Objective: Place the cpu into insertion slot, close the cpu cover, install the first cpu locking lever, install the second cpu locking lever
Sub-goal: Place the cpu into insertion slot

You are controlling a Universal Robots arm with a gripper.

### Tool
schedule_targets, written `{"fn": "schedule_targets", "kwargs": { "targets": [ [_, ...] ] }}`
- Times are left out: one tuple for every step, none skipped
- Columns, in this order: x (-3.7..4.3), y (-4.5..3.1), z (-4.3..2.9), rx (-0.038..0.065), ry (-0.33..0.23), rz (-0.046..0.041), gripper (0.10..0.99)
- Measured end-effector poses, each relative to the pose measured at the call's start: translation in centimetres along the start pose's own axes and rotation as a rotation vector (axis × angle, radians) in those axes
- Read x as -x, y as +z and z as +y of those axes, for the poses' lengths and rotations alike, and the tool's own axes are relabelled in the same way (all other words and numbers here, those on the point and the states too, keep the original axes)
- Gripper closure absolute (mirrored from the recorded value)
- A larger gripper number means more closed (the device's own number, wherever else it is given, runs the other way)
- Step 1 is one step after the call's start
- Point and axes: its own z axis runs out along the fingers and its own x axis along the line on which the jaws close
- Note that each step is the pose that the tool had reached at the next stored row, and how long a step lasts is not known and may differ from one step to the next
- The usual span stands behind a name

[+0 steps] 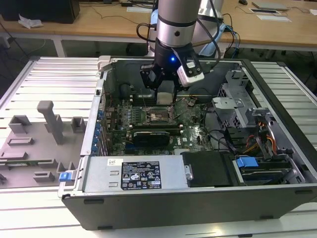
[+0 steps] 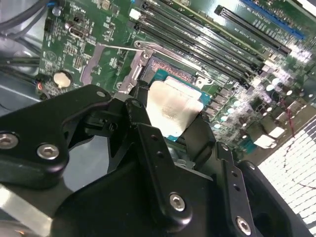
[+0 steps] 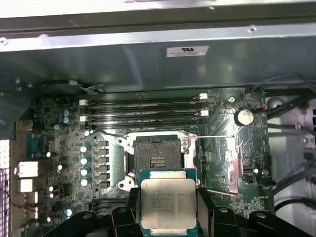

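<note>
Inside the open computer case [image 1: 198, 198], above the green board [image 3: 222, 163], one cpu [image 3: 168, 203] sits clamped flat between two black fingers [image 3: 205, 210]. It is close to the single insertion slot [image 3: 157, 158], whose dark centre lies bare. Four long memory slots [image 3: 143, 111] run alongside the slot, on the side away from the cpu.

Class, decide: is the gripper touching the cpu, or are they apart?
Touching. In the first wrist view the gripper has its black fingers pressed against two opposite edges of the cpu; the insertion slot lies bare.
</note>
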Motion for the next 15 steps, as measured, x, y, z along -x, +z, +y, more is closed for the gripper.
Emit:
{"fn": "schedule_targets", "kwargs": {
  "targets": [
    [0.00,0.09,-0.01,0.000,0.025,-0.0021,0.545],
    [0.00,0.16,-0.01,0.001,0.043,-0.0037,0.545],
    [0.01,0.23,-0.02,0.001,0.063,-0.0056,0.545],
    [0.01,0.30,-0.03,0.001,0.080,-0.0070,0.545],
    [0.01,0.37,-0.03,0.002,0.102,-0.0090,0.545],
    [0.01,0.43,-0.04,0.002,0.119,-0.0104,0.545],
    [0.01,0.53,-0.05,0.002,0.154,-0.0134,0.545],
    [0.01,0.63,-0.06,0.003,0.191,-0.0167,0.545],
    [0.01,0.70,-0.06,0.004,0.221,-0.0192,0.545],
    [0.01,0.72,-0.07,0.004,0.245,-0.0213,0.545],
    [0.02,0.75,-0.07,0.004,0.262,-0.0228,0.545],
    [0.02,0.79,-0.07,0.005,0.288,-0.0251,0.545],
    [0.02,0.82,-0.07,0.005,0.310,-0.0271,0.545],
    [0.02,0.86,-0.08,0.006,0.346,-0.0302,0.545],
    [0.02,0.89,-0.08,0.006,0.373,-0.0325,0.545]
  ]
}}
